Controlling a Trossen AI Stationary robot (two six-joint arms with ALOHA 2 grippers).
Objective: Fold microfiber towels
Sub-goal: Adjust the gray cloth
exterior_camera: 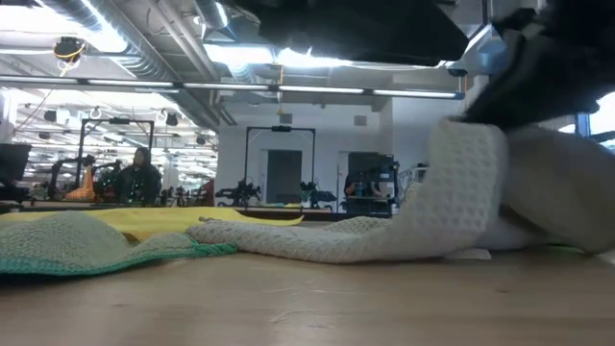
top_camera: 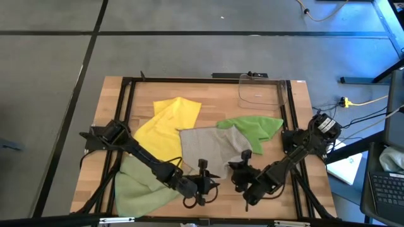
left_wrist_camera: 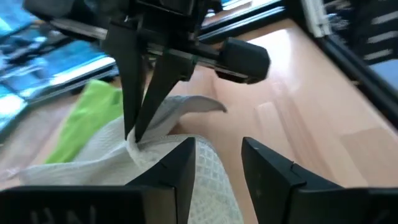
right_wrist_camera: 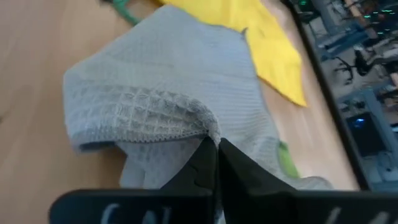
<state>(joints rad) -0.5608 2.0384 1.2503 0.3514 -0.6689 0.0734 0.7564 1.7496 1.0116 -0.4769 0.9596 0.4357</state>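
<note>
A grey-beige towel (top_camera: 211, 148) lies spread in the middle of the table, with its near right corner raised. My right gripper (top_camera: 241, 169) is shut on that corner. My left gripper (top_camera: 213, 183) is open just to its left, near the table's front edge, and points at the raised fold (left_wrist_camera: 186, 124). A yellow towel (top_camera: 169, 123) lies at the far left, a bright green one (top_camera: 257, 128) at the right and a pale olive-green one (top_camera: 137, 188) at the near left. My right gripper pinches the grey-beige towel's hemmed edge at the raised corner (right_wrist_camera: 208, 132) between its two shut fingers. The corner is lifted off the table and folded over (exterior_camera: 469, 183); the remainder of the towel lies flat on the wood. My left gripper's fingers (left_wrist_camera: 177, 171) stand beside the raised fold; I cannot tell whether they touch it.
A clear plastic bin (top_camera: 260, 93) stands at the far right of the table. A black frame rail (top_camera: 126, 107) runs around the tabletop. Bare wood (top_camera: 284, 202) shows near the front edge. A person (exterior_camera: 139, 173) shows far back in the room.
</note>
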